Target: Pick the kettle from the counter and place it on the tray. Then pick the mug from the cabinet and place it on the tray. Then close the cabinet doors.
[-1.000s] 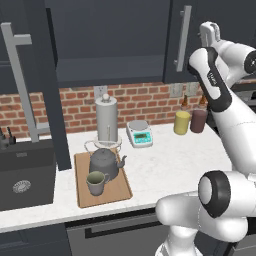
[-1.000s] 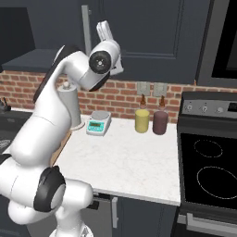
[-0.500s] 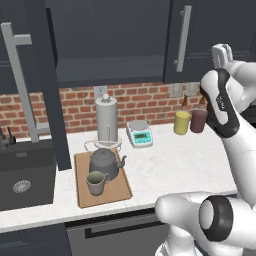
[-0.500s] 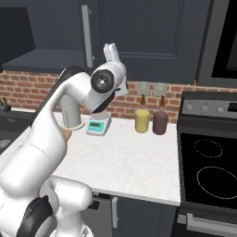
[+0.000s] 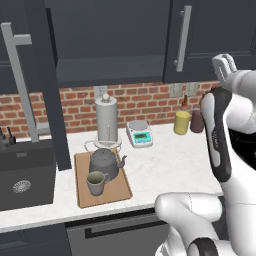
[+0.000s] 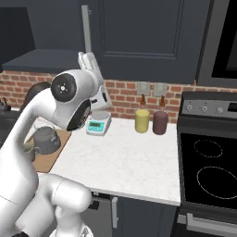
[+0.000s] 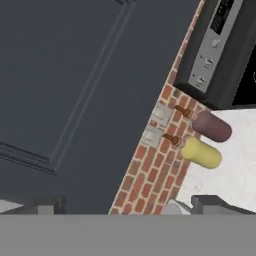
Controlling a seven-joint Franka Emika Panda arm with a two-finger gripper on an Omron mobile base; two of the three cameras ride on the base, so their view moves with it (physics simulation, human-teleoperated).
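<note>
The dark grey kettle (image 5: 104, 161) and the greyish mug (image 5: 95, 182) both sit on the wooden tray (image 5: 121, 189), which lies on the white counter (image 5: 165, 165). The kettle (image 6: 45, 139) also appears on the tray (image 6: 46, 161) behind my arm. My gripper (image 5: 223, 64) is raised at the right, level with the bottom of the cabinet's right door (image 5: 212, 35), which is closed. In the hand view the gripper (image 7: 132, 207) is open and holds nothing. The left cabinet door (image 5: 50, 95) stands open beside the dark shelf (image 5: 110, 75).
A tall silver cylinder (image 5: 106, 120) stands behind the tray, with a small scale (image 5: 139, 133) beside it. Yellow (image 5: 182, 121) and maroon (image 5: 196, 120) canisters stand by the brick wall. A black sink (image 5: 22, 175) lies to the left. A stove (image 6: 213, 171) is to the right.
My arm has swung down and to the right, away from the right cabinet door. The gripper stayed open. Kettle, mug and tray have not moved.
</note>
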